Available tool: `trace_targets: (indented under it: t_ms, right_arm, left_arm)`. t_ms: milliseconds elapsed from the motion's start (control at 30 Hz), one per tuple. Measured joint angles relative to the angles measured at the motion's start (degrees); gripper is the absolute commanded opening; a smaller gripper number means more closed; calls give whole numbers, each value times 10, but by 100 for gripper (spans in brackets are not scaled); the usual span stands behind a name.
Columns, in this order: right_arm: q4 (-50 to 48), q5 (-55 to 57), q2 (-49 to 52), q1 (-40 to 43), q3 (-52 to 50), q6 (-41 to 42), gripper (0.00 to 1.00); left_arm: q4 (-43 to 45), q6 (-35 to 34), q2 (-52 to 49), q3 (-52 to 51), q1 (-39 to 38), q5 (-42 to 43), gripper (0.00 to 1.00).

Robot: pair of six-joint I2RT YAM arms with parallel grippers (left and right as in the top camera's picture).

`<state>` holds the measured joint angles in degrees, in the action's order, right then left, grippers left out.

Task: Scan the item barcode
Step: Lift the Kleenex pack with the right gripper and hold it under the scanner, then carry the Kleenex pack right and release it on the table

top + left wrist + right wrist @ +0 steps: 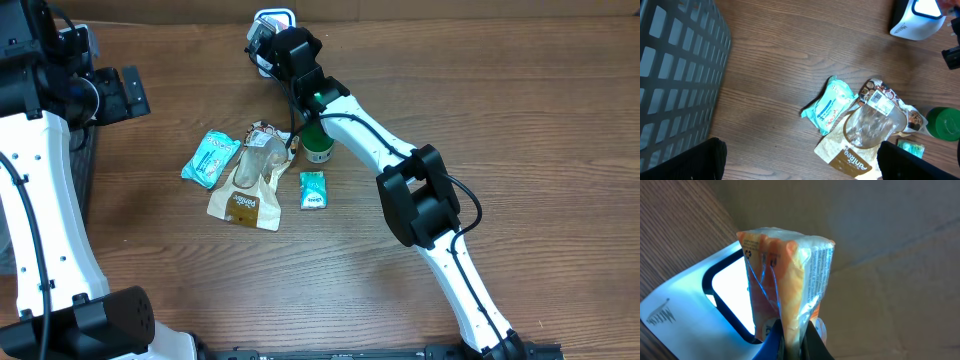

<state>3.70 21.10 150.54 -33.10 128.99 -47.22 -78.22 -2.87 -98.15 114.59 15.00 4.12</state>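
1. Orange and crinkly under a clear wrap, the packet point(785, 275) stands upright in my right wrist view, with small print down its right side.
2. My right jaws are pressed together on the packet's lower end, one finger on each side.
3. Just behind the packet is the white scanner point(685, 310) with its window glowing. The packet overlaps the window's right edge in this view. I cannot tell whether the two touch.
4. From overhead, my right arm point(360, 130) stretches across the brown wooden worktop point(500, 100) to its far edge, where the scanner sits.
5. My left jaws stand wide apart and hold nothing. They hang above the left part of the worktop, beside a dark mesh basket point(675, 75).
6. More items lie in a loose cluster mid-worktop, well apart from the scanner.
7. A teal pouch point(210, 158) lies at the left of the cluster.
8. Touching its right side is a brown bag point(245, 205), with a clear plastic piece point(255, 160) lying on top of it.
9. A green bottle point(318, 140) stands to the right, partly under my right arm.
10. A small teal packet point(313, 190) lies flat just right of the brown bag, nearer to me than the bottle.
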Motion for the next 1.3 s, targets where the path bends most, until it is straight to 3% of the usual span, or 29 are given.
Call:
trace_targets:
  t_ms: [300,467,667,867,1033,1167,1300]
  right_arm:
    - [-5,-3,0,1,0,-38,4]
    - [16,-3,-5,1,0,13,4]
    - [163,-16,-104,-2,-3,165,4]
    - [467,-88,-369,-3,0,458,4]
    - [695,-113,-423,35,15,550,4]
    - [752,-134,-410,99,-41,602,4]
    - [713,-179,-394,167,-145,621,4]
  left_arm:
    - [0,0,0,0,0,0,100]
    - [0,0,0,0,0,0,99]
    - [0,0,0,0,0,0,100]
    - [0,0,0,0,0,0,100]
    - [0,-1,-1,0,0,0,99]
    - [0,-1,-1,0,0,0,99]
    - [0,-1,-1,0,0,0,100]
